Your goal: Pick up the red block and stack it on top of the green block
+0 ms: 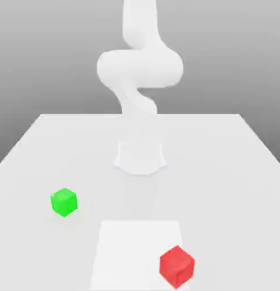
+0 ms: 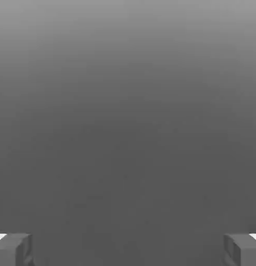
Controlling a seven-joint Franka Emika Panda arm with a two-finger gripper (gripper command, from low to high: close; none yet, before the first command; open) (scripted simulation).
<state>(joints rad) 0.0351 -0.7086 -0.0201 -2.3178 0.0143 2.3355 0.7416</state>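
Waiting above the table, the claw hangs spread wide, holding nothing. Nothing's grabbed yet: the red block sits well apart from the green block, so reaching down over red looks next.

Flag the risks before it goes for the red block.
1. The red block sits turned, one corner toward the camera; the open hand may close on its corners and twist it.
2. The green block looks smaller and stands well apart, so an off-centre placement could tip the stack.
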